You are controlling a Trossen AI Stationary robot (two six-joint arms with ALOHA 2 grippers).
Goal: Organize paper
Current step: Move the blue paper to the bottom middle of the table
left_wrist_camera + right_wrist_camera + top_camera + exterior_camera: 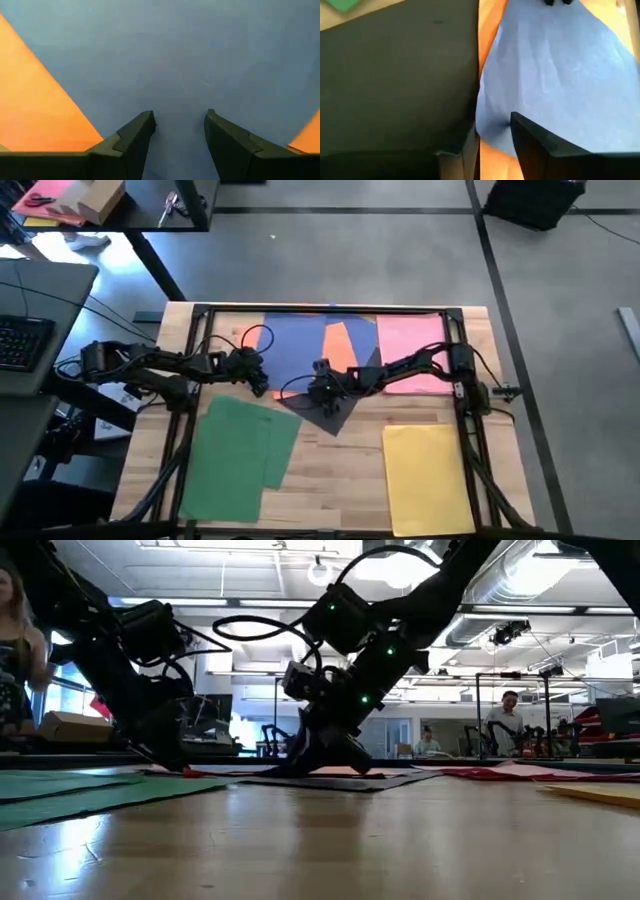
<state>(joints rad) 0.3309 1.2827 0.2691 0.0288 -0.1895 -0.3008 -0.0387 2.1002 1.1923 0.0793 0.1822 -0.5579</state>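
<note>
Right gripper (325, 393) at frame centre, down on the paper: fingers parted, dark grey sheet (395, 75) and blue sheet (560, 75) beneath. Left gripper (258, 375) just left, spread over blue. Green sheets (240, 455) lower left, yellow sheet (428, 478) lower right, pink sheet (415, 350) upper right of bench (340, 470).

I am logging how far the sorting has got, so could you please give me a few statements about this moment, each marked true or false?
1. The yellow paper sheets lie at the table's near right. True.
2. The green paper sheets lie under the pink ones. False: they lie far apart, green on the left, pink on the right.
3. The left gripper is open over blue paper. True.
4. The right gripper hovers over the yellow sheets. False: it is at the dark grey sheet mid-table.
</note>
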